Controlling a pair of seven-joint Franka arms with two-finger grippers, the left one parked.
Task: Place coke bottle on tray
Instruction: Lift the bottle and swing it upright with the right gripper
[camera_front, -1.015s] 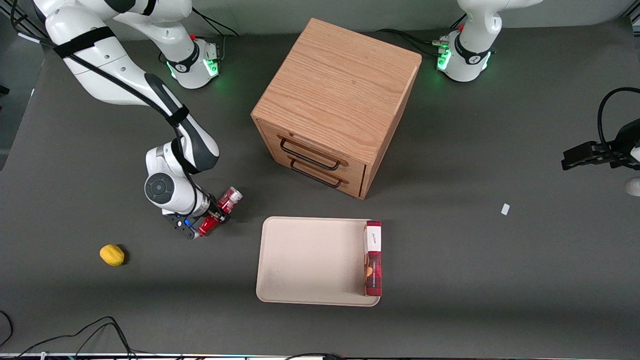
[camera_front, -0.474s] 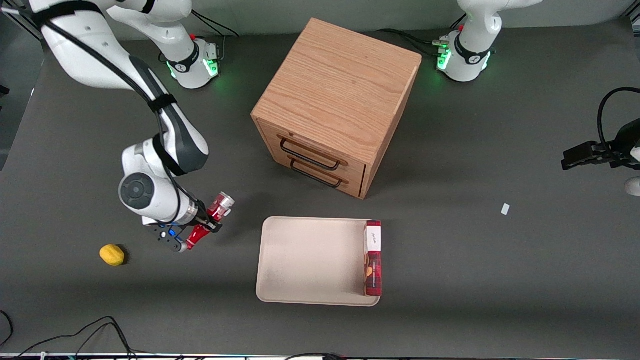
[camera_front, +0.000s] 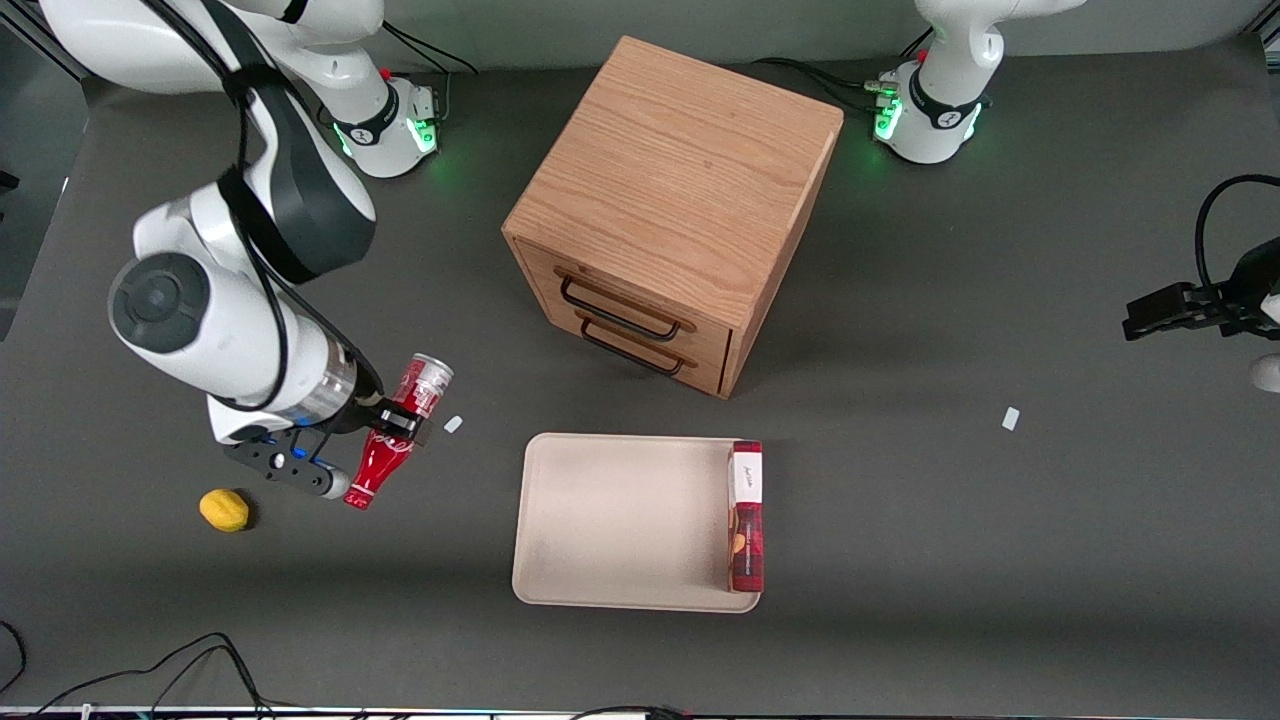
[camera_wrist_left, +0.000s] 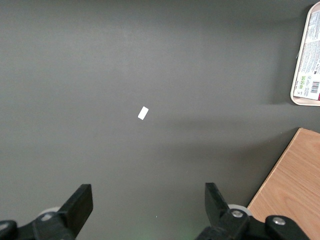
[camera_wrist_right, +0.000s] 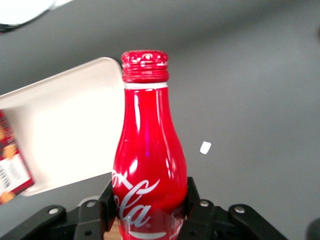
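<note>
Two black fingers of the end effector were clamped on the lower body of the coke bottle, one pressed against each side of it, so the bottle was carried in the air above the dark bench at the working arm's end. In the front view the bottle hung tilted, its silvery base end at the upper right, its red cap at the lower left. The tray lay flat on the bench, apart from the bottle and toward the middle of the bench, in front of the wooden drawer cabinet. A flat red-and-white box rested on the tray along the rim at the side toward the parked arm's end; the remaining tray surface was bare. A small white scrap lay on the bench between the bottle and the tray, close to the bottle. A yellow lemon-like object sat on the bench nearer the front camera than the working arm's wrist, toward the working arm's end. A second white scrap lay toward the parked arm's end. From the right wrist camera the bottle showed its white script logo, with the tray past its shoulder and the white scrap on the bench beside it.
</note>
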